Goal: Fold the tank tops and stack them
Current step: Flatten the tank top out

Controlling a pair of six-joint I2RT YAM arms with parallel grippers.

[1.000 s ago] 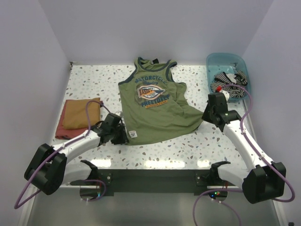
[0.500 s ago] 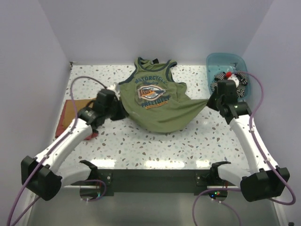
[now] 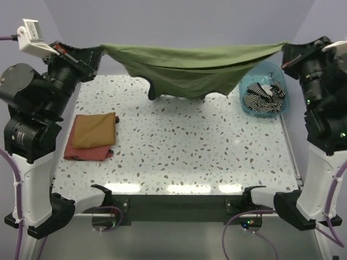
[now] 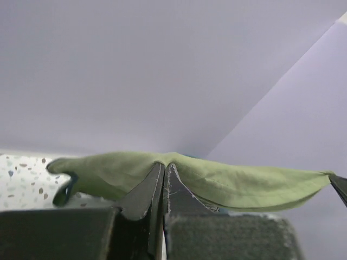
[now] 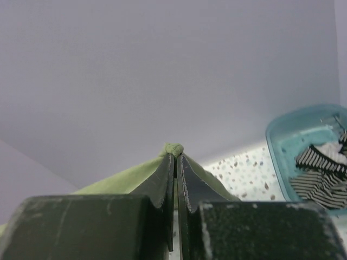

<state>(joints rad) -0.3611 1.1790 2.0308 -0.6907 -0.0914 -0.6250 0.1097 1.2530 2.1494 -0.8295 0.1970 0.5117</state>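
The olive-green tank top (image 3: 190, 65) hangs stretched in the air between both grippers, high above the far half of the table, its lower part sagging down at the back. My left gripper (image 3: 99, 50) is shut on its left corner, seen in the left wrist view (image 4: 164, 165). My right gripper (image 3: 284, 47) is shut on its right corner, seen in the right wrist view (image 5: 174, 154). The green cloth shows in both wrist views (image 4: 244, 184) (image 5: 119, 181). The striped tank top (image 3: 264, 96) lies bunched in a blue bin (image 3: 245, 97) at the far right.
A folded orange-and-red stack of cloth (image 3: 92, 135) lies on the left of the speckled table (image 3: 184, 157). The blue bin also shows in the right wrist view (image 5: 282, 135). Walls close in the back and sides.
Both arms have risen high and spread apart, lifting the green tank top off the table and stretching it taut in the air. One second ago it lay flat on the table.
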